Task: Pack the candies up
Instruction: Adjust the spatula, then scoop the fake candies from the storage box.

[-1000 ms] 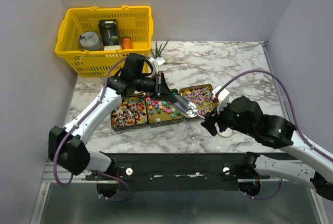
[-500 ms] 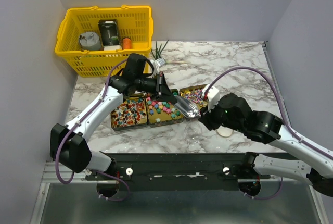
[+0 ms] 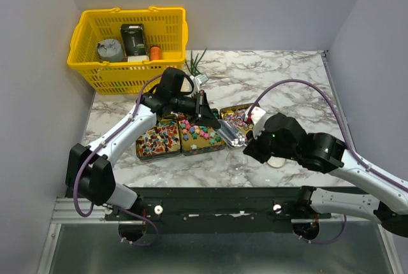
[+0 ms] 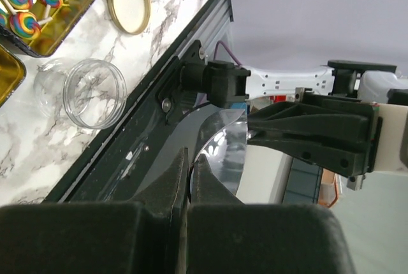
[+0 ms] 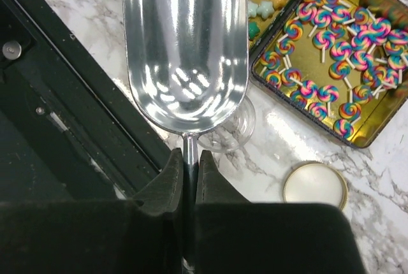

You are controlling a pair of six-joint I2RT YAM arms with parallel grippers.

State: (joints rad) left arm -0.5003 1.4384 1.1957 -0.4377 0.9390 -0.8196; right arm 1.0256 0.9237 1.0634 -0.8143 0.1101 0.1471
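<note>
Evidently both clenched the scoop [image 5: 185,51]: right hand [image 5: 190,159] on its handle, left hand [image 4: 189,172] on its far edge. Left should release first, I reckoned, before scooping candies [image 5: 336,69].

Above gold tins [image 3: 138,148] of candies [image 3: 194,132] on marble table [image 3: 287,83], metal scoop [image 3: 231,136] bridging left gripper [image 3: 213,123] and right gripper [image 3: 247,145]; yellow basket [image 3: 102,76] at far left.

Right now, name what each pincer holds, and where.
One metal scoop: right pincer on its thin handle, left pincer on the bowl's far rim.
</note>
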